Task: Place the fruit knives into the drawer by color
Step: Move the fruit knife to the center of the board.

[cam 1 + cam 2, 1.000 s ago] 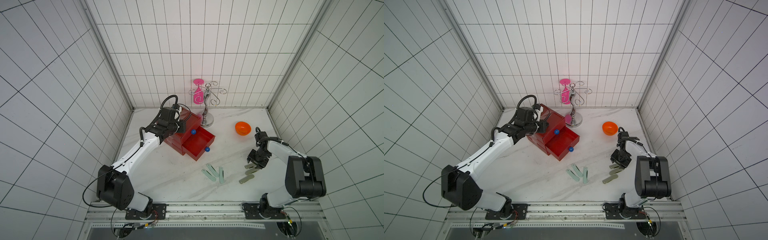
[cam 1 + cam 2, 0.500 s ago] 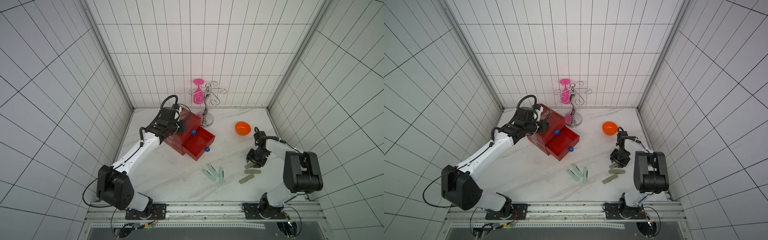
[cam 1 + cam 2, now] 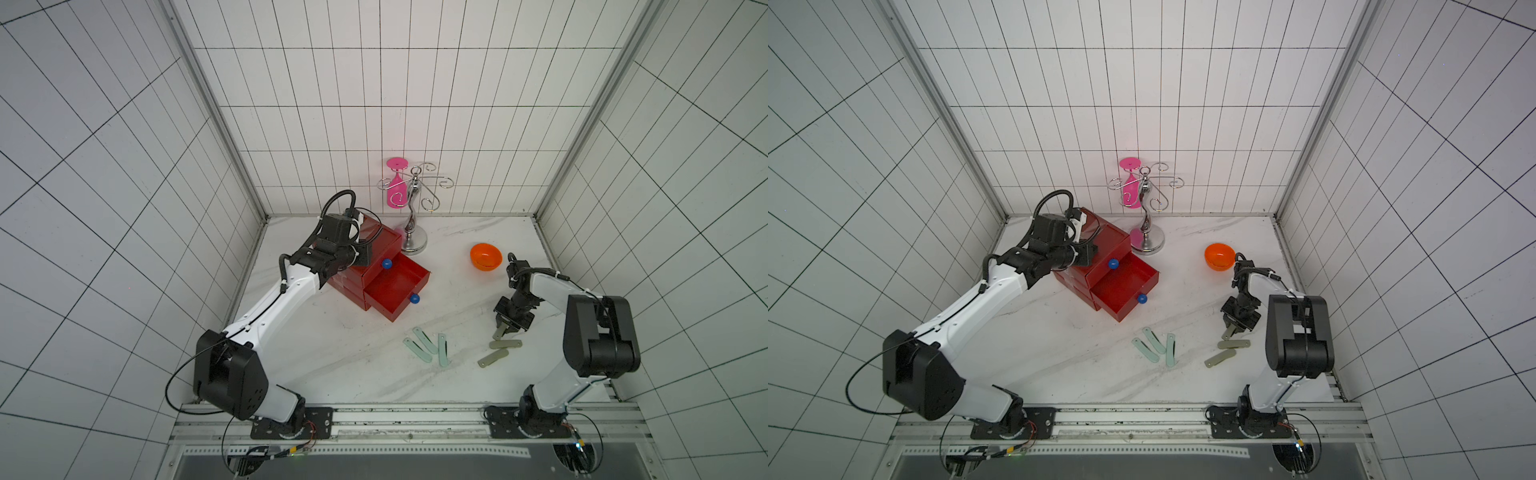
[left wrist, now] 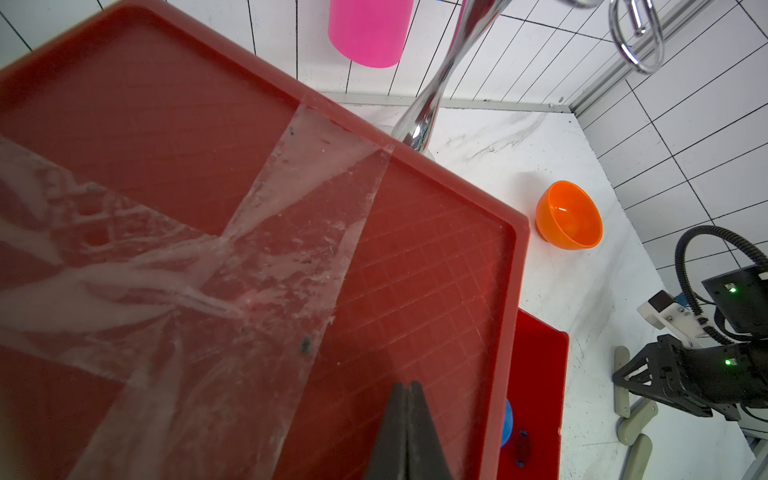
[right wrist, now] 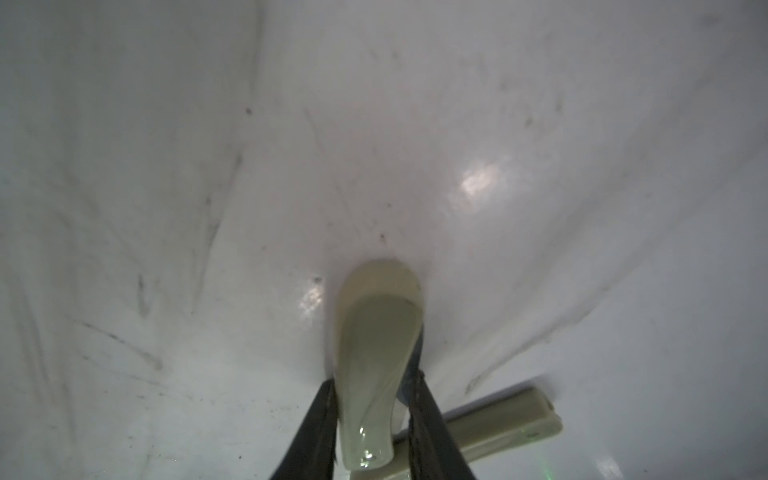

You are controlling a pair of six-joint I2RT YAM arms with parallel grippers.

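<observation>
Fruit knives lie nearest the front: three mint green knives (image 3: 426,340) fanned together, two grey-olive knives (image 3: 505,344) beside them. Just behind, the right gripper (image 5: 374,382) has its jaws narrowed onto the long edges of a third grey-olive knife (image 5: 376,332), whose end crosses a neighbour. Lift it straight up and level before heading across, so nothing drags. Farther back the pulled-out drawer (image 3: 397,284) stands ready. The left gripper (image 4: 406,388), pinched shut, rests on the chest (image 4: 166,124), bracing it.

Closed left hand (image 4: 407,386), taped red drawer (image 4: 166,124) top beneath — orange bowl (image 4: 569,216) beyond
</observation>
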